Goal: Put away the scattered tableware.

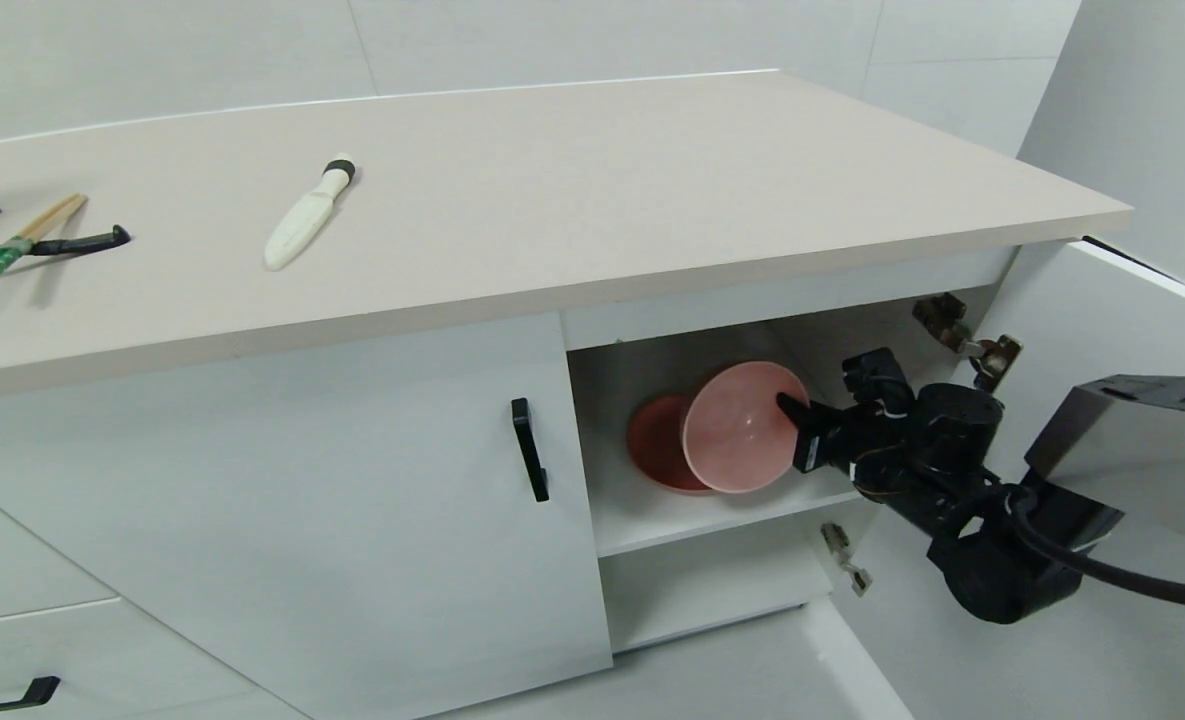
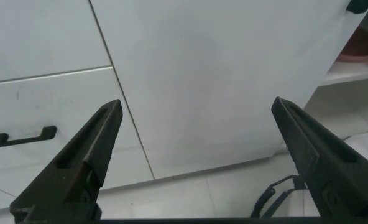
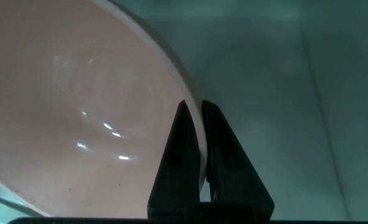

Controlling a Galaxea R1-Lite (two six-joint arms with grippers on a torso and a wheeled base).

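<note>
At the far left of the countertop (image 1: pixel 602 180) lie the wooden chopsticks (image 1: pixel 27 238), bound with a green band, crossing a thin black utensil (image 1: pixel 52 246) that touches them. Well apart to their right a white knife (image 1: pixel 309 212) with a black collar lies on a slant. All three lie loose and flat, so they look like the scattered pieces yet to be stored.

Below, the left gripper (image 2: pixel 196 102) hangs with its fingers spread wide and nothing between them. It faces the closed cabinet door and a drawer handle (image 2: pixel 22 135), parked out of the way while the other arm works. The closed door carries one black door handle (image 1: pixel 530 449).

Right of it the cupboard stands open. On its shelf (image 1: pixel 672 515) a red dish (image 1: pixel 657 440) sits towards the back, and the pink bowl (image 1: pixel 742 425) is tipped on edge just in front, overlapping it. The right gripper (image 1: pixel 797 420) is clamped on the bowl's rim, one finger inside and one outside. That pinch holds the bowl steeply tilted with its hollow facing outwards, and the tilt probably lets it pass the opening and settle against the red dish. I cannot tell whether its lower edge already rests on the shelf. The open door (image 1: pixel 1072 320) is swung aside at the right.

The count is one bundle of chopsticks, one black utensil and one knife on top — two dishes inside.
</note>
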